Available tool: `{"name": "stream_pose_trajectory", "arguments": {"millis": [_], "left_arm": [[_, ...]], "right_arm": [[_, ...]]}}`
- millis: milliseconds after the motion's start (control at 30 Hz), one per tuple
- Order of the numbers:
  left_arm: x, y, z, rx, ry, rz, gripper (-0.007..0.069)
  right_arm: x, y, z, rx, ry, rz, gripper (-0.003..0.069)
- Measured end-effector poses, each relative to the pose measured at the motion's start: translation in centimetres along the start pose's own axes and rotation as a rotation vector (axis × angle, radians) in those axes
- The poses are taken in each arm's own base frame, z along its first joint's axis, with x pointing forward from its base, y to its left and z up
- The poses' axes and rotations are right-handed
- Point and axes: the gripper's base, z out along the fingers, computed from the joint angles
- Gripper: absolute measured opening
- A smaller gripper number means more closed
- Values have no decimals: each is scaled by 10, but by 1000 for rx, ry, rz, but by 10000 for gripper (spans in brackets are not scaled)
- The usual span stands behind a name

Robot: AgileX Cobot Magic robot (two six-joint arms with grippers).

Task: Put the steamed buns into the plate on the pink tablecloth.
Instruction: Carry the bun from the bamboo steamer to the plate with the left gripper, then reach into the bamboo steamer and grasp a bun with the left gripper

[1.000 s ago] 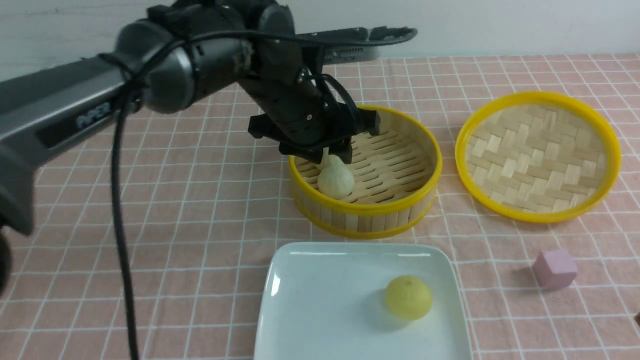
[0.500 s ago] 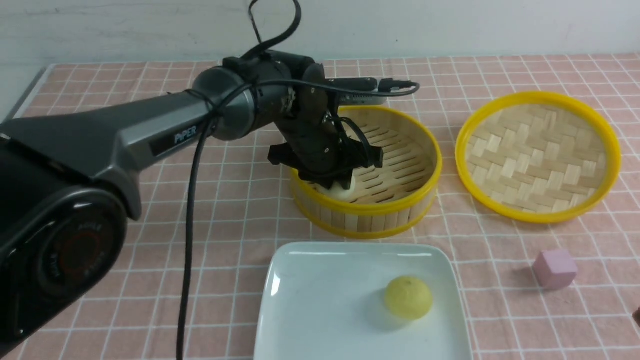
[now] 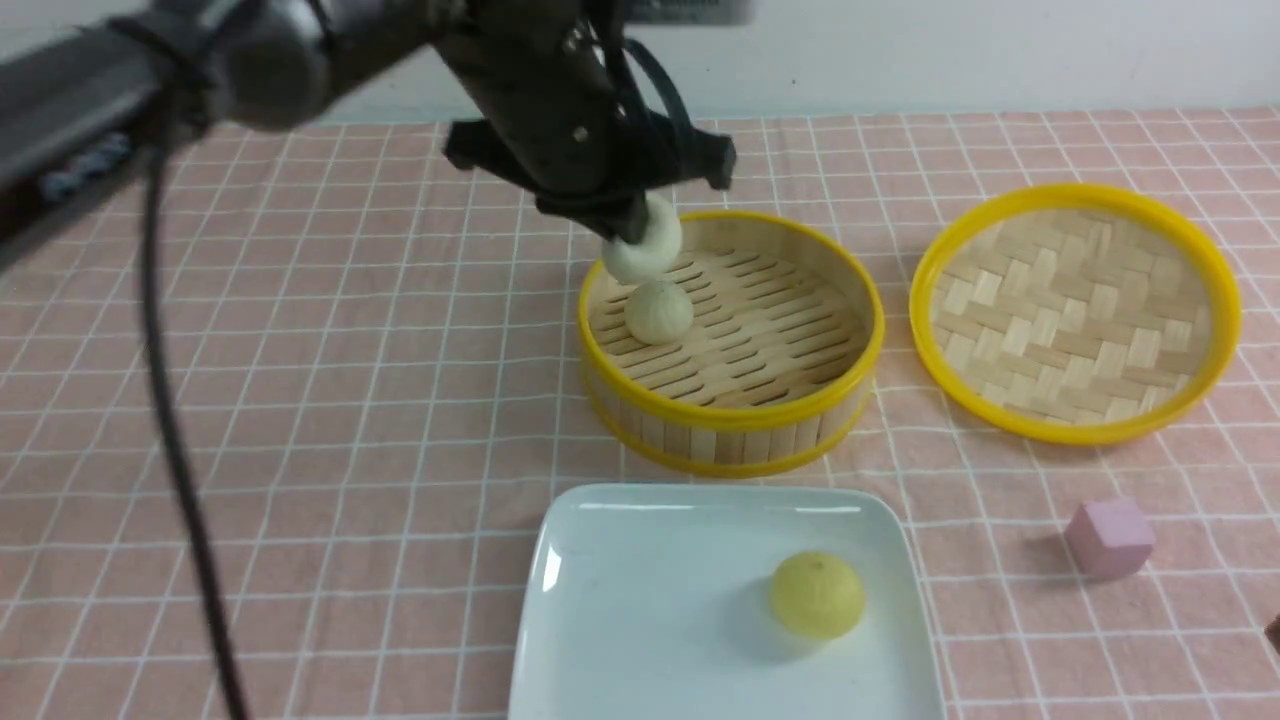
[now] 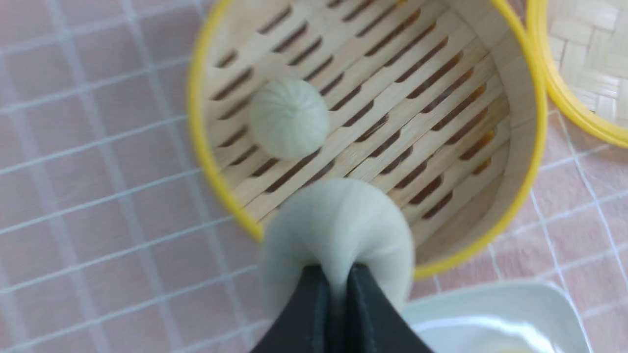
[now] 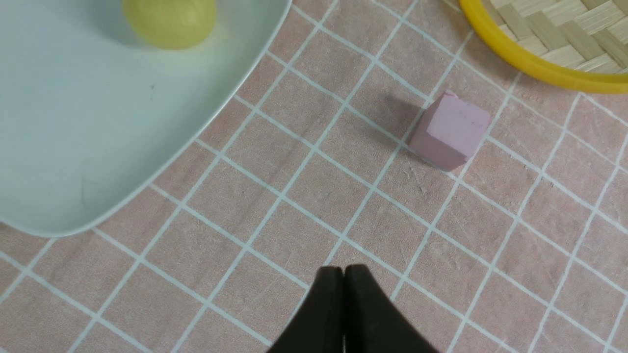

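the left end effector (image 4: 337, 274) is pinching one pale bun (image 3: 645, 245) by its top, up over the edge of the steamer basket (image 3: 745, 415). another pale bun (image 3: 659, 312) sits in the basket, on the slats near its left side. the yellow bun (image 3: 817, 595) is on the white plate (image 3: 600, 640), toward the plate's right side. the right end effector (image 5: 343, 269) is closed with nothing in it, over the pink tablecloth (image 5: 314, 215).

the buns look light and soft, so a hard squeeze could dent or tear them. they may be a bit squishy, and a round one could roll if it is dropped from high up. the small pleated top looks like a good spot to pinch, but a tiny grip there might slip or let the bun swing. holding both sides lower down may be steadier.

half a second ago the end effector was down inside the basket. now it is higher, and the bun has come up with it. the yellow bun has not moved.
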Motion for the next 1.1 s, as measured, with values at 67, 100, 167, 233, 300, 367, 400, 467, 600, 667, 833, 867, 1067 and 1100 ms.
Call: {"name": "stream_pose_trajectory", "arguments": {"millis": [67,100,167,233,300,367,400,467,600,667,833,867,1067,1100], "left_arm": [[9,4,-29,-18,16,6,25],[10,4,-29,-20,26,7,25],[31,8,-41,-21,96,-1,25],[56,6,-27,-14,181,-13,25],[76,0,-8,-12,239,-17,25],[93,-8,12,-2,256,-4,25],[103,-14,23,12,264,3,25],[117,-23,40,32,262,23,25],[127,-33,65,48,251,23,31],[128,-34,77,47,248,6,41],[134,-36,101,37,280,-12,113],[134,-36,103,40,282,-18,145],[118,-43,99,77,213,-39,336],[111,-45,95,85,192,-39,347]], "right_arm": [[0,0,0,0,0,0,28],[0,0,0,0,0,0,29],[0,0,0,0,0,0,31],[0,0,0,1,0,0,37],[0,0,0,0,0,0,40],[0,0,0,-2,0,1,41],[0,0,0,-2,0,1,43],[0,0,0,-3,0,2,46],[0,0,0,-5,2,4,52],[0,0,0,-5,2,4,55],[0,0,0,-5,2,4,59],[0,0,0,-5,2,4,59],[0,0,0,-5,2,4,62],[0,0,0,-5,2,4,62]]}}
